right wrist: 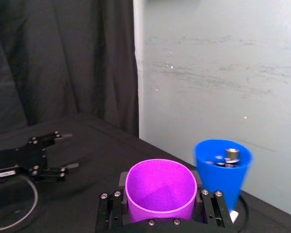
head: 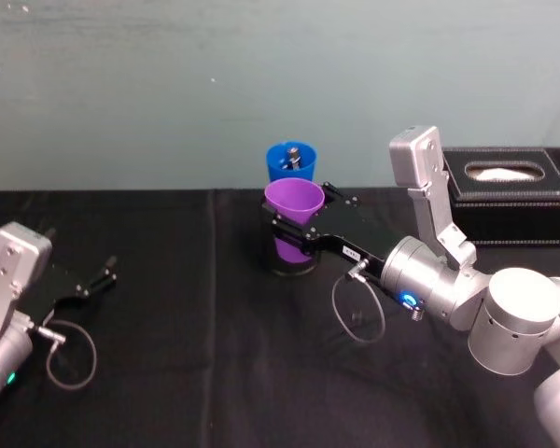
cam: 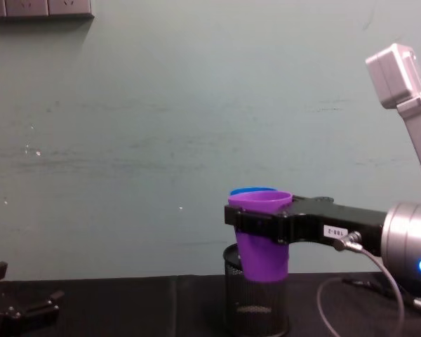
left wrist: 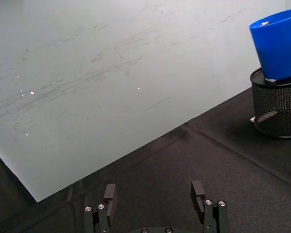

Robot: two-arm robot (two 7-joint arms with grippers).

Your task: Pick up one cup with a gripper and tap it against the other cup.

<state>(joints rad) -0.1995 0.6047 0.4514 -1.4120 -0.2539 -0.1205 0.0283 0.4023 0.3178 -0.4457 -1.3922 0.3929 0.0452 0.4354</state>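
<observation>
right gripper [head: 297, 227] clamps purple cup [head: 294, 201] (lifted) | blue cup [head: 278, 164] just behind | left gripper [head: 105, 273] wide

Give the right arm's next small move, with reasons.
Probably lower the purple cup toward the table, away from the blue cup. The right end effector grips the purple cup, held up; the blue cup stands just beyond, rims near level. The left end effector rests aside, open.

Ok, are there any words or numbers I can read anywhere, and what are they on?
On the right hand, white label: dark print, too blurred to read.
On the left hand, pale sticker: too small to read.
On the purple cup and blue cup: no writing.
</observation>
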